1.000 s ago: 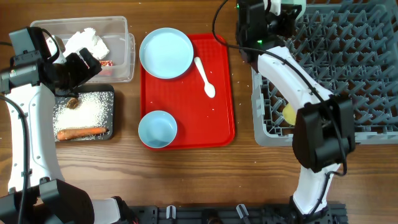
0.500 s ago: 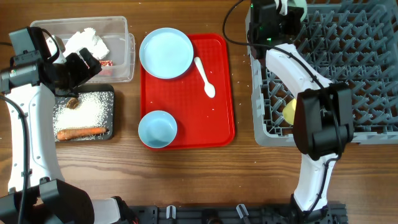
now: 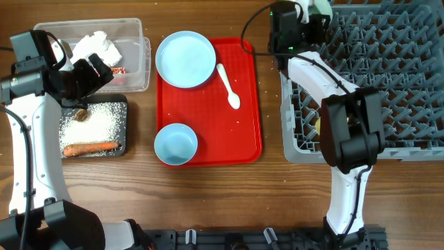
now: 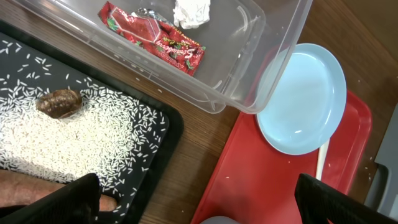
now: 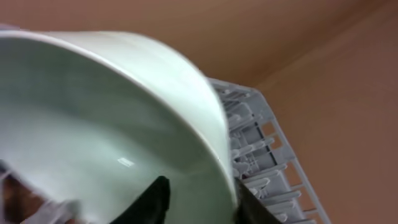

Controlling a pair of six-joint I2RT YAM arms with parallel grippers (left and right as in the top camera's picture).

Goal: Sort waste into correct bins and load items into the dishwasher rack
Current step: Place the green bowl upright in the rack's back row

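Observation:
My right gripper [image 5: 199,202] is opening at the rim of the pale green bowl [image 5: 93,124], which is tilted over the far left corner of the grey dishwasher rack [image 3: 388,83]. The bowl shows at the top edge of the overhead view [image 3: 321,6]. The yellow cup [image 3: 322,126] lies in the rack, partly hidden by the arm. My left gripper [image 4: 205,211] is open and empty above the black tray [image 4: 158,124], which holds rice [image 4: 93,134], a brown lump [image 4: 59,102] and the sausage [image 3: 90,147]. The clear tub [image 4: 249,93] holds the tissue [image 4: 191,11] and the red wrapper [image 4: 152,36].
The flat red tray [image 3: 208,111] in the middle carries the light blue plate [image 3: 185,59], the light blue bowl [image 3: 175,144] and the white spoon [image 3: 228,86]. Bare wooden table lies along the front edge.
My right gripper has shifted slightly at the rack's far left corner, now releasing the green bowl. The left arm has not moved.

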